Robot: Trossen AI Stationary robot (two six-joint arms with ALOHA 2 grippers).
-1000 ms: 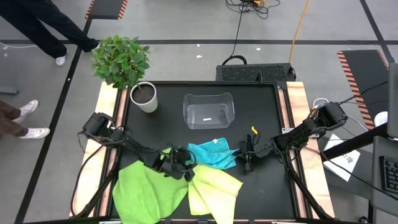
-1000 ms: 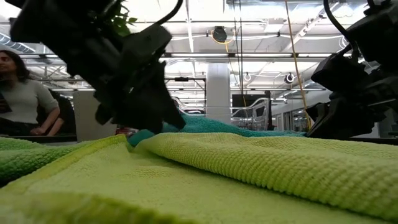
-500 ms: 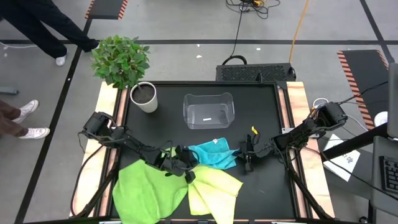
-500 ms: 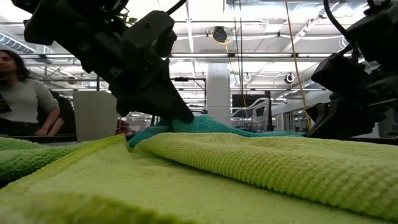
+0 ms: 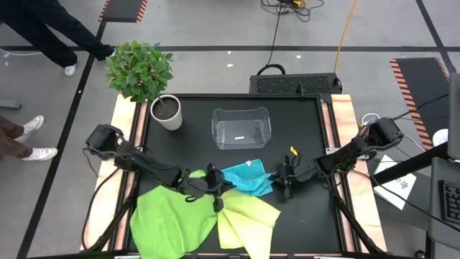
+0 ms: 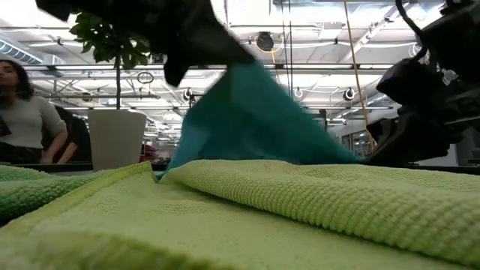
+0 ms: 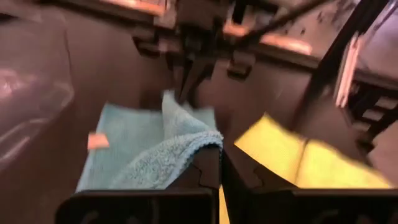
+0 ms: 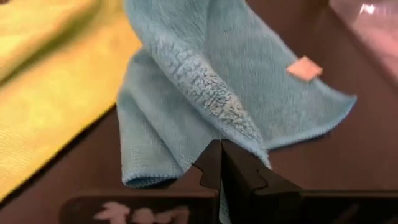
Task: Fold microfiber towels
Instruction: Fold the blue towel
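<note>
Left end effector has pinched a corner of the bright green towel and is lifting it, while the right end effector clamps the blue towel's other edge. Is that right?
Not quite. The left end effector is shut on the blue towel, not the bright green towel; the left wrist view shows blue cloth pinched there, and the low view shows it raised. The right end effector does clamp the blue towel's other edge.

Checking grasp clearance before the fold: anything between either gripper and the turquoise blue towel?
Nothing visible. The left gripper is shut on the near-left edge of the turquoise blue microfiber towel, lifting it. The right gripper is shut on its right edge. The pale yellow-green microfiber towel lies just beside and below, not in between.
</note>
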